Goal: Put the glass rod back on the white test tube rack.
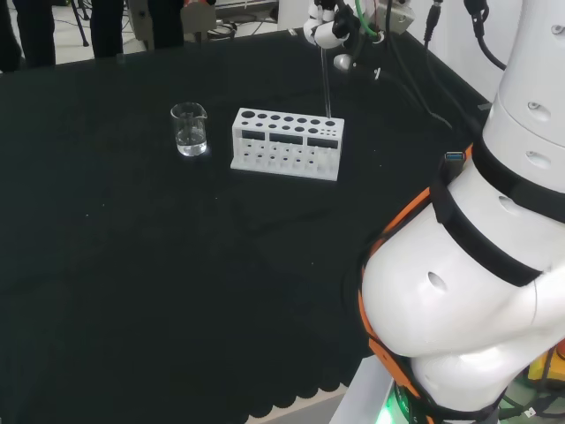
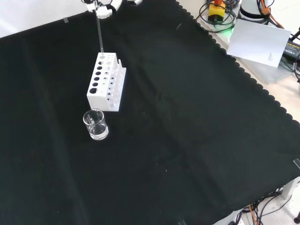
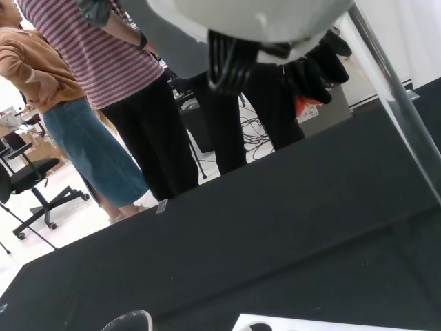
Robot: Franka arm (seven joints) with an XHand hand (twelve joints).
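The white test tube rack (image 1: 287, 143) (image 2: 107, 82) stands on the black cloth with its holes facing up. A thin glass rod (image 1: 326, 84) (image 2: 100, 35) hangs upright over it. The rod's lower end reaches the hole at the rack's right end in the head view, which is its far end in the front view. The hand (image 1: 331, 26) (image 2: 103, 7) is above the rack, its fingers pinched on the rod's top. In the wrist view the rod (image 3: 396, 103) runs slantwise past the palm (image 3: 255, 17), and the rack's edge (image 3: 310, 323) shows below.
A small clear beaker (image 1: 189, 130) (image 2: 95, 124) (image 3: 127, 321) holding a little clear liquid stands a short way from the rack, to its left in the head view. The arm's white links (image 1: 477, 265) rise at the head view's right. Cables lie past the cloth's far edge.
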